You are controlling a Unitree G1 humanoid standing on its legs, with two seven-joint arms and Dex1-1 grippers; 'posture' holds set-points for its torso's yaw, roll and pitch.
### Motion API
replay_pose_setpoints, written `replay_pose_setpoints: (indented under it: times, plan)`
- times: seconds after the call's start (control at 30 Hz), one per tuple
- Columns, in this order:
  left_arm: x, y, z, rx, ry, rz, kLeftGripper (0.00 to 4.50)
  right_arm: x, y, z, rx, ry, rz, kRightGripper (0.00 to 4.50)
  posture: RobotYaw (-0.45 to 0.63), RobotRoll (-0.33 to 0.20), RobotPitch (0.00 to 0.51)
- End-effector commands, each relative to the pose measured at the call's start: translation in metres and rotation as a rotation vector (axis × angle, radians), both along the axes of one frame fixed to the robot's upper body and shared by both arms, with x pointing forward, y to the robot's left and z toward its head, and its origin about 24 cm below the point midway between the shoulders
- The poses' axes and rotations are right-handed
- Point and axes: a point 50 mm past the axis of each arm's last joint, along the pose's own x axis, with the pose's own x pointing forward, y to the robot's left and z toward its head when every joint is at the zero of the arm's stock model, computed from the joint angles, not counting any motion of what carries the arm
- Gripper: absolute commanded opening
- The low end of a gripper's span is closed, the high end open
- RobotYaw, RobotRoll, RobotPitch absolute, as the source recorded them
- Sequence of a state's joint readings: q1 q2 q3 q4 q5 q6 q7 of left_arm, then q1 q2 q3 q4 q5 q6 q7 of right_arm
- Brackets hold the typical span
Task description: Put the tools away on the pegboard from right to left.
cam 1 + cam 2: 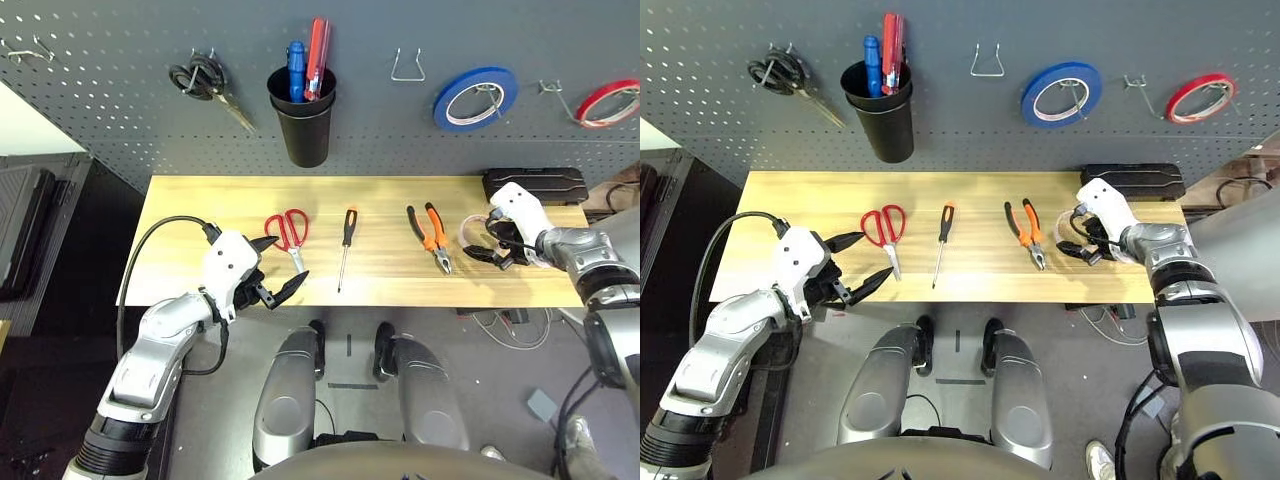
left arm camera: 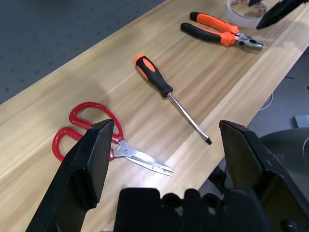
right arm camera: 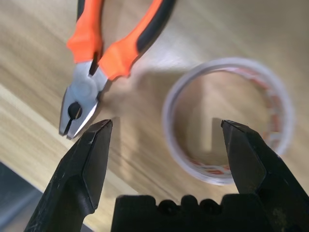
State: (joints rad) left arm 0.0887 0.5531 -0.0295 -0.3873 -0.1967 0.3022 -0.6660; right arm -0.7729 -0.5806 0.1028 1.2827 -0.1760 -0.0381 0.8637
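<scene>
Four tools lie in a row on the wooden bench, all around the middle of its depth. At the right end lies the cream-white tape roll, flat on the wood, with the right gripper poised over it, its two black fingers spread wide apart and holding nothing; in the right wrist view only the roll's left part sits between the fingertips. Just left of the roll lie the orange-and-black pliers, nose toward the front edge. Near the middle lies the screwdriver, tip toward the front edge, and left of it the red-handled scissors, blades toward the front edge. The left gripper hovers at the front edge, just left of the scissors, fingers wide apart and empty. Behind the bench, the pegboard carries black-handled scissors, a black cup, a blue tape roll and a red tape roll.
</scene>
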Motion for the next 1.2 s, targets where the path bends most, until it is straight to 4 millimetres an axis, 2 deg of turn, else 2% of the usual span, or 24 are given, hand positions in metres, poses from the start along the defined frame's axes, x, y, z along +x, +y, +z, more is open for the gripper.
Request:
replay_pose_setpoints:
  times: [0.03,0.13,0.23,0.57,0.93,1.2]
  plan:
    - [-0.007,-0.001,-0.001,-0.004,0.022,0.007,4.46,-0.007,-0.004,-0.010,-0.046,0.055,-0.012,4.50,0.27,0.000,0.336]
    - [-0.009,-0.001,0.000,-0.005,0.025,0.018,4.46,-0.009,-0.003,-0.015,-0.079,0.078,-0.030,4.50,0.29,0.000,0.339]
    - [-0.011,-0.002,0.000,-0.003,0.027,0.025,4.50,-0.012,-0.004,-0.021,-0.107,0.097,-0.041,3.87,0.29,0.000,0.341]
    - [-0.012,-0.003,-0.002,-0.004,0.032,0.044,4.50,-0.011,-0.008,-0.022,-0.163,0.046,-0.087,0.04,0.30,0.000,0.328]
    - [-0.002,-0.012,0.004,-0.028,-0.020,-0.012,4.50,-0.019,-0.031,-0.013,-0.205,-0.157,-0.102,0.04,0.25,0.000,0.288]
    - [0.006,-0.021,0.018,-0.104,-0.084,-0.092,4.50,-0.048,-0.034,-0.027,-0.187,-0.411,-0.190,0.04,0.22,0.000,0.240]
